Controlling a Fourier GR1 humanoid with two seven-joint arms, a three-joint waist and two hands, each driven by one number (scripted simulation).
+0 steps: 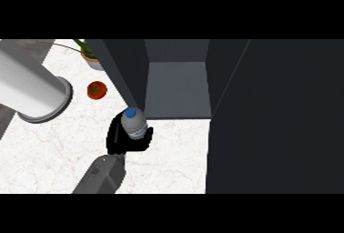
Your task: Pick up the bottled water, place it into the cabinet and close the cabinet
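Just before the cabinet's open front, one hand (124, 142), apparently the left though its side was hard to judge, had its fingers curled round the bottled water (135, 123), holding it upright, blue cap up, probably to slide in standing. Ahead, the cabinet (176, 88) showed a bare grey shelf, its dark door (275, 118) swung wide at right. Behind on the tabletop (47, 150) lay a tomato (97, 89) near a potted plant (89, 55).

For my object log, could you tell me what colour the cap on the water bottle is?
Blue: the cap tops the clear bottle, shown in the head view.
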